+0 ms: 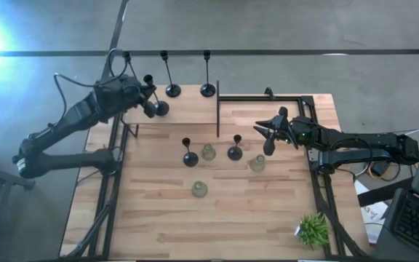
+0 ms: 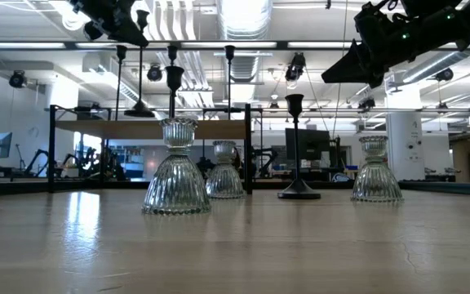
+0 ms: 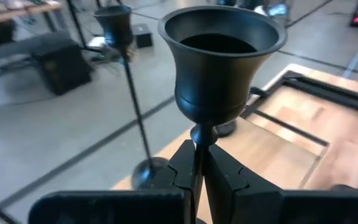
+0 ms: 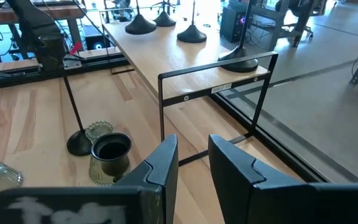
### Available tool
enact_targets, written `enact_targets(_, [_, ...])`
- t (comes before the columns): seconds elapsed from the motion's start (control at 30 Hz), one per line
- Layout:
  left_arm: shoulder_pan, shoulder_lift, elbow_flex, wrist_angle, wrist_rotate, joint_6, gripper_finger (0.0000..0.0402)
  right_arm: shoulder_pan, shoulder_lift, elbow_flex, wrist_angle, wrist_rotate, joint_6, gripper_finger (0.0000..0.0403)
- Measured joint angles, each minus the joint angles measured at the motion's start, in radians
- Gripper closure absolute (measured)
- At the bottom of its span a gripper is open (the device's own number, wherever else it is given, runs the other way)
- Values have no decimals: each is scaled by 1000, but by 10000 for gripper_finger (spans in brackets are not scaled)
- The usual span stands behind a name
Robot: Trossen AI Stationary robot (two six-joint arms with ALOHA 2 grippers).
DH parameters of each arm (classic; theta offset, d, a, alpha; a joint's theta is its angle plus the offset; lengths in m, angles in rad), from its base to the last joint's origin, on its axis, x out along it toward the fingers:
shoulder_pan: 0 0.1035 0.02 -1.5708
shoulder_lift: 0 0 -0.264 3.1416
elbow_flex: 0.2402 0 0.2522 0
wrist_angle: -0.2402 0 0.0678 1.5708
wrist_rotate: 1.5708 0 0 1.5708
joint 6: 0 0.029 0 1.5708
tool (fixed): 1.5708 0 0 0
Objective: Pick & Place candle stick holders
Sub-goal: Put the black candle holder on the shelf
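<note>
Glass comes first on your counter (image 1: 268, 218): you have three squat pale-green holders. The nearest glass holder (image 1: 199, 190) stands alone toward the front edge, with the small potted plant (image 1: 313, 229) well off at the front right corner. Farther in, a second glass holder (image 1: 209, 152) sits between two short black holders, and a third glass holder (image 1: 257, 164) stands to their right.

Count the black holders as six. Two short ones stand mid-counter: the left short holder (image 1: 190, 157) and the right short holder (image 1: 235, 151), each just beside the middle glass piece. Three tall holders stand at the far edge, in a row. The sixth black holder (image 3: 219, 65) is in your left gripper (image 3: 199, 167), whose jaws are clamped together on its thin stem just under the cup. In the high view that gripper is over the counter's far left corner, near the tall trio; whether the holder's base touches the wood, you cannot tell.

Your right gripper (image 1: 269, 132) hangs above the counter on the right side, beside the thin black frame (image 1: 217, 109) and near the third glass holder. Its jaws stand apart with nothing between them, as the right wrist view shows.
</note>
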Motion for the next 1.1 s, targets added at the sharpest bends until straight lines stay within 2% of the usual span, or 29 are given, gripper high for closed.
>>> enact_targets(0.17, [48,9,1,1,141,-15,385,0,0,0,-3,0,0,314])
enact_targets(0.47, [98,96,114,-140,143,2,385,1,0,0,-4,0,5,303])
enact_targets(0.57, [98,84,101,-102,175,0,385,1,0,-3,-14,0,6,303])
enact_targets(0.87, [103,11,47,-111,175,-9,385,1,0,-31,-14,-1,22,314])
enact_targets(1.1, [106,-59,-14,-105,114,-23,385,0,0,-27,4,0,19,305])
